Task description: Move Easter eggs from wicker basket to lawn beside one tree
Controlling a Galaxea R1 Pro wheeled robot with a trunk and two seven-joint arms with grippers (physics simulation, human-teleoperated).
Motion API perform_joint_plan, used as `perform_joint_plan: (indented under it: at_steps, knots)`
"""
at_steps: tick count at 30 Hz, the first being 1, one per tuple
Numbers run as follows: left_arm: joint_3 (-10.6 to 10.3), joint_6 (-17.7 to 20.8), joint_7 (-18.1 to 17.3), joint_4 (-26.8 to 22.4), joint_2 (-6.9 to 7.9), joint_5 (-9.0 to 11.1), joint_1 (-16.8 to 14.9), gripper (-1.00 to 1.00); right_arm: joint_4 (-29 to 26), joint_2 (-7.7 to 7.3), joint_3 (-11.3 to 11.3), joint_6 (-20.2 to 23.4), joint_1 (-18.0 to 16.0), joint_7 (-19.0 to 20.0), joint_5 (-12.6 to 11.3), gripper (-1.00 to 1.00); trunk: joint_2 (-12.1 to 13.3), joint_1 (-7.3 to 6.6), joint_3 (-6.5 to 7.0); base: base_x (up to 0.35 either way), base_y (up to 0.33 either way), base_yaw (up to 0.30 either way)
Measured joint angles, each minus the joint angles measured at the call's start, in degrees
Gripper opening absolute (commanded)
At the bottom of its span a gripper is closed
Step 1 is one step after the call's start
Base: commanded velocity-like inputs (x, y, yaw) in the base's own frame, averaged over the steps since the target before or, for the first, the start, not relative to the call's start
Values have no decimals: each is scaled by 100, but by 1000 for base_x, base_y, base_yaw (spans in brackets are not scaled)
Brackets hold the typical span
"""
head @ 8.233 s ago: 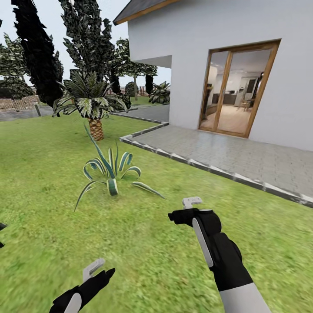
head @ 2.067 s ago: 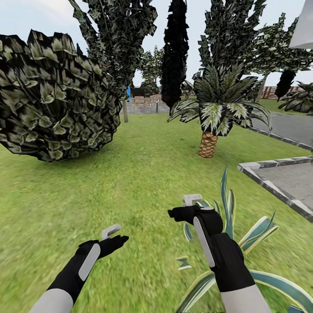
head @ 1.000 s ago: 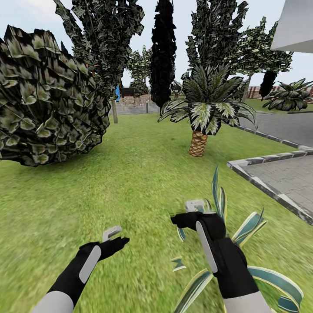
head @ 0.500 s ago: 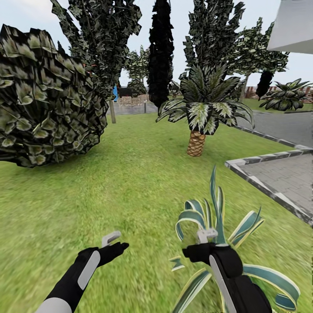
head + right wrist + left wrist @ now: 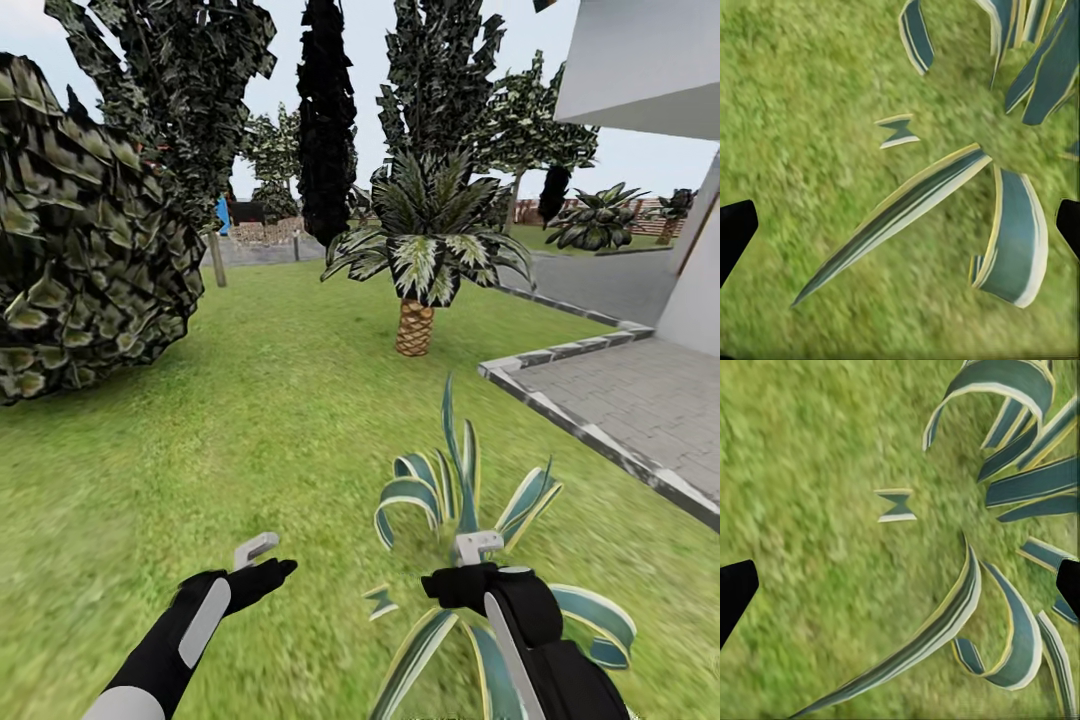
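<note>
In the head view, both arms reach over the lawn, the left gripper over bare grass and the right gripper above a striped agave plant, with a small palm and a big round bush farther off; I cannot tell either gripper's state here. In the left wrist view the dark fingertips sit wide apart at the frame edges, empty, over grass and agave leaves. The right wrist view shows the same: fingertips spread, nothing held, above the agave.

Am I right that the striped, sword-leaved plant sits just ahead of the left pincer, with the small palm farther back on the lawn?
Not quite: the head view shows the striped plant just ahead of the right pincer, not the left pincer. The small palm does stand farther back on the lawn.
</note>
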Motion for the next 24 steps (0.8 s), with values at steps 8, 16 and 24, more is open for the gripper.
perform_joint_plan:
  at_steps: [8, 16, 24]
  knots:
    - [-3, 1, -5, -1, 0, 4, 1, 100, 2, 9, -122, 0, 1, 0, 0, 100, 0, 0, 0, 0, 0, -267]
    - [-5, 1, -7, 0, 0, 5, 0, 100, 2, 10, -208, 0, 1, 0, 1, 100, 0, 0, 0, 0, 0, -267]
    - [-2, 3, -41, -1, -1, 6, 0, 100, 2, 9, -227, -1, 1, 0, 1, 100, 0, 0, 0, 0, 73, -267]
